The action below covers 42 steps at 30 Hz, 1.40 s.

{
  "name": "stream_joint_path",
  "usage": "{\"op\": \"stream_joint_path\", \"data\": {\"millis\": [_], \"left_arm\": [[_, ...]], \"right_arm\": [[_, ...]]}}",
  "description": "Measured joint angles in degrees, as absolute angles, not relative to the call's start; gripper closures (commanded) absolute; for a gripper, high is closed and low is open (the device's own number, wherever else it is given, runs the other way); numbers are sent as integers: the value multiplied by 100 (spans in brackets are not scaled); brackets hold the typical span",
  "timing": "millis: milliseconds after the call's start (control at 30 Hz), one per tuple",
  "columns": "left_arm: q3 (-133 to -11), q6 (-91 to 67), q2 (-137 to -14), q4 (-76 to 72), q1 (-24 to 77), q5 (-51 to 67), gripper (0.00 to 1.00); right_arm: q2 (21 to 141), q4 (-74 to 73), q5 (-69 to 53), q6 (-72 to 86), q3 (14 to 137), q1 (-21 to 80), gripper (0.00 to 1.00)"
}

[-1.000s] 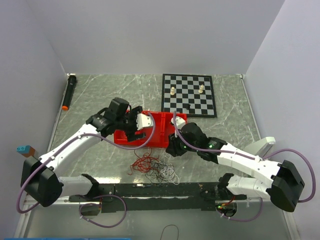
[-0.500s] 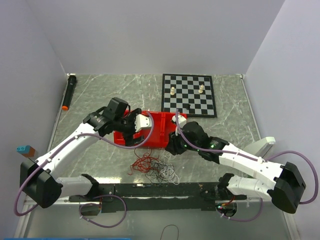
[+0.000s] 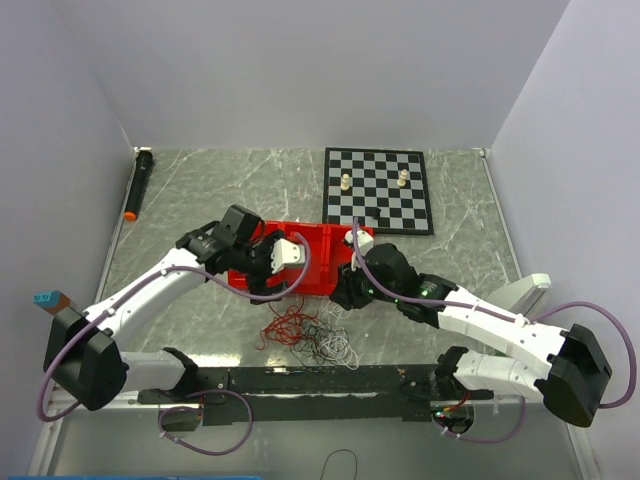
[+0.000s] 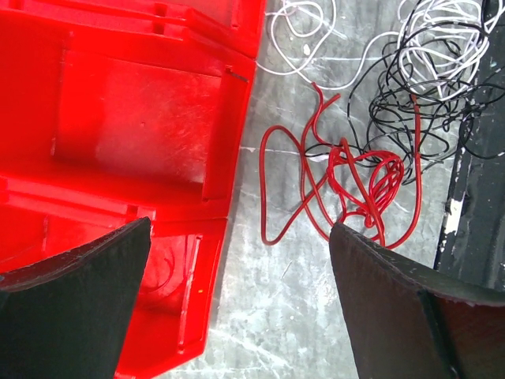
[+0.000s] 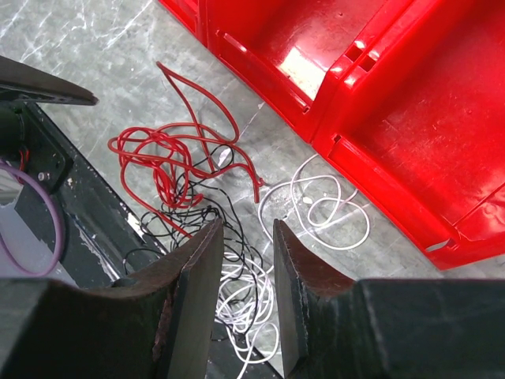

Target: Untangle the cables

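Pinching one red loop could drag the whole knot of cables, lying at 6 o'clock of the red bin, since the left gripper hangs wide open and empty and the right gripper, narrowly parted, pins nothing.

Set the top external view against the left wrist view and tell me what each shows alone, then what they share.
Only top external: the chessboard with its pieces, a black tube with an orange end, and the right arm. Only left wrist: the left gripper seen close, jaws standing wide, and the red cable looping across the black cable. Both: the red bin, those two cables and the white cable, on the table.
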<state>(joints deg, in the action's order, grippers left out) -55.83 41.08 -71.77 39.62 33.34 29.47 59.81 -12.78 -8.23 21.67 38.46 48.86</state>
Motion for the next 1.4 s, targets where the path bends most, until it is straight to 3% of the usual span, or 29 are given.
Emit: {"op": "stream_joint_path", "data": {"millis": [200,367,600,867,1200,1300,1400], "left_arm": [[-5513,4165,-7441,3872,3402,3044,3],[-5365,4386,-7662,3837,3542,3057,15],[-5258,4554,-7900,3590,3605,2967,43],[-5214,4740,-7922,3452,3682,2895,98],[-5544,4615,-7756,3962,3835,2891,99],[-6248,4403,-7664,4303,3835,3004,99],[-6978,4263,-7454,4539,3835,3140,99]], "right_arm": [[5979,-1205,-847,2187,3778,4886,61],[5959,-1087,-867,2226,3704,4886,61],[5927,-982,-956,2270,3699,4886,61],[5927,-954,-996,2270,3699,4886,61],[5929,-768,-1063,2292,3699,4884,60],[5929,-659,-1149,2311,3699,4882,53],[5931,-582,-1247,2318,3699,4882,36]]}}
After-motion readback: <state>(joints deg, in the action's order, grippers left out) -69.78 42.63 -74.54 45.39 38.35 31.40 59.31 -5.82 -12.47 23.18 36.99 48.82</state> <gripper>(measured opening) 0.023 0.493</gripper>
